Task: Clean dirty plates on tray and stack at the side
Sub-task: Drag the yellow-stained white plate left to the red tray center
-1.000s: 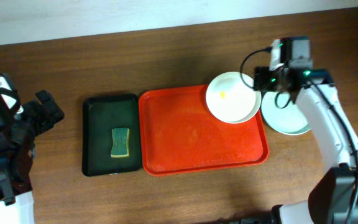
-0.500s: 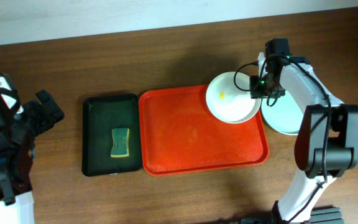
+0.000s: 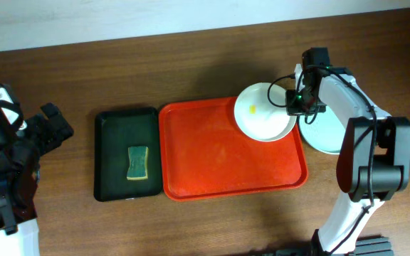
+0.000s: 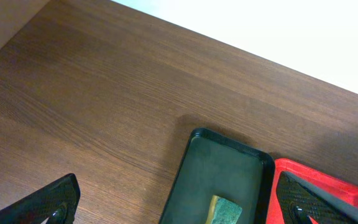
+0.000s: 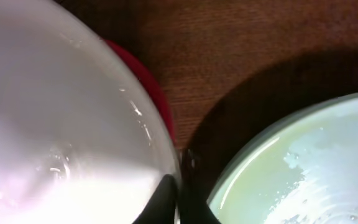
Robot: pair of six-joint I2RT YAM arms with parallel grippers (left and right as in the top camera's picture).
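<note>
Reaching up from the lower right of the overhead view, the right arm (image 3: 356, 98) bends at its elbow and turns left, so its wrist sits low over the gap between two plates. The right gripper (image 3: 292, 102) is clamped on the right rim of the white plate (image 3: 262, 114); in the right wrist view one dark finger (image 5: 157, 200) lies over the rim's inside and the other just outside it, pinched together on the edge. The white plate sits at the upper right corner of the red tray (image 3: 219, 156), overhanging the tray's rim, and carries a small yellow smear (image 3: 253, 109). A sliver shows at its lower right edge; whether it is the plate's own rim or something else, and what colour it is, is not clear. The pale green plate (image 3: 327, 136) lies on the table (image 3: 191, 64) just right of the tray, near the gripper.

At the far left of the frame the left arm (image 3: 6, 163) is folded back, well apart from the trays. The left gripper (image 3: 54, 122) has its fingers (image 4: 50, 200) spread wide, holding nothing. Left of the red tray, touching it, is a black tray (image 3: 112, 135) with a sponge (image 3: 138, 163) lying in it.
</note>
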